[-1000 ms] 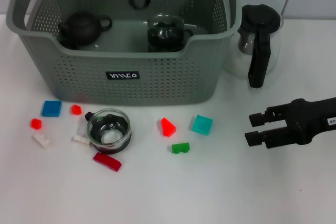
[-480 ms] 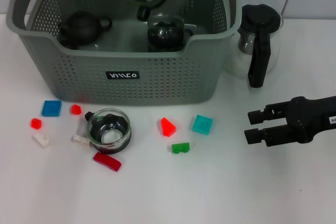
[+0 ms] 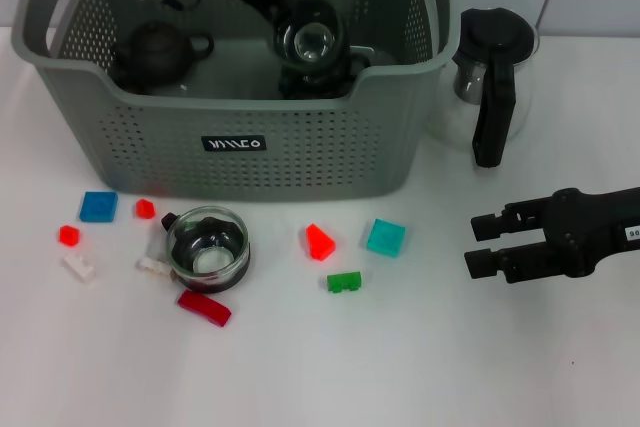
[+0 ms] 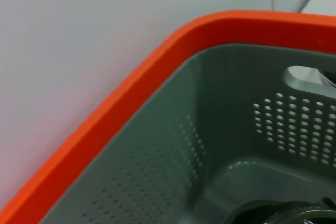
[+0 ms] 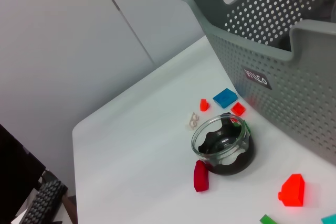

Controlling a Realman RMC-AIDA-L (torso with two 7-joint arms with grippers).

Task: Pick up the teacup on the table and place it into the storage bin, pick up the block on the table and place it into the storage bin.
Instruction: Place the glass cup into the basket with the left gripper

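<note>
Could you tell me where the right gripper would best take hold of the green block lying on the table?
Probably from straight above, closing across the green block's two long sides. It lies flat on the white table with free space around it; the red block and teal block sit apart from it. The right gripper hovers open to its right.

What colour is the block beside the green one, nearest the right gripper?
Teal block, clearest in the head view.

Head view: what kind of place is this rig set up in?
Probably a lab or test bench, not a home: a plain white table against bare pale wall panels, staged props like a grey storage bin and scattered toy blocks, and what looks like a keyboard beside the table.
</note>
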